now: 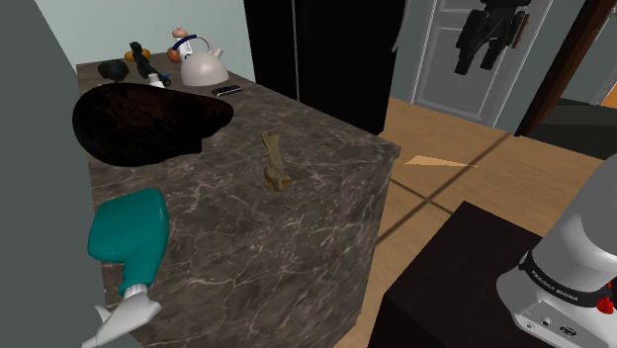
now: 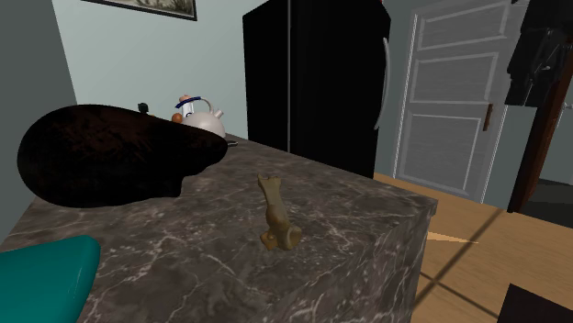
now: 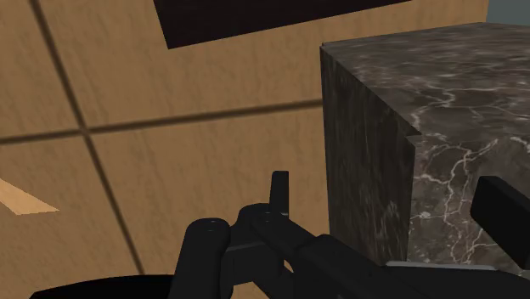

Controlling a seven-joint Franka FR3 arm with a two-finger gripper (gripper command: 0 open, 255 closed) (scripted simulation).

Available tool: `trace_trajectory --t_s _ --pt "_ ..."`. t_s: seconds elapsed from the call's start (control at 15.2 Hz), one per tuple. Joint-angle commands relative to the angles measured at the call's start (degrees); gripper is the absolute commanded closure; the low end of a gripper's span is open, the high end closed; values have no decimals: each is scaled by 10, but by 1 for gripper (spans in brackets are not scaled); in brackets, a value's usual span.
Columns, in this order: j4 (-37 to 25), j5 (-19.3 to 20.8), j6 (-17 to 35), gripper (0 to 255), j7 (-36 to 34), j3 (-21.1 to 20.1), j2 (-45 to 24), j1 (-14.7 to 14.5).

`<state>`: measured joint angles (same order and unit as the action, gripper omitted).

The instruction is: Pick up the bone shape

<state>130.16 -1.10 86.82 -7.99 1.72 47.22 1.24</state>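
1. Bench [image 1: 297,247]: dark marbled top. The target stands near its middle.
2. Black mound [image 1: 148,124], teal object [image 1: 129,232]: both well apart from the target, no obstruction.
3. Pincer [image 1: 483,49]: open, empty, high off the bench side.
4. Bone shape [image 1: 274,163]: slim. Best to descend from above and close across its shaft.

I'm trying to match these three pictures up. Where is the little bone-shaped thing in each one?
Shoulder view: the bone sits near the middle, on the dark marble counter.
Second exterior view: the bone is just below centre, right of the large black shape.
Wrist view: aimed at the counter's corner and the wooden floor beside it.
Shared landmark: the marble counter.
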Motion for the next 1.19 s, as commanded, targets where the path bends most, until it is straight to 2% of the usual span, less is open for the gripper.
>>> trace_trajectory --t_s 0.0,0.59,1.12 --pt "0 0 0 0 0 0 0 0" --pt "-64 -63 16 0 -160 -118 -125 -10" --pt "-172 -81 27 0 -305 -210 -280 -15"
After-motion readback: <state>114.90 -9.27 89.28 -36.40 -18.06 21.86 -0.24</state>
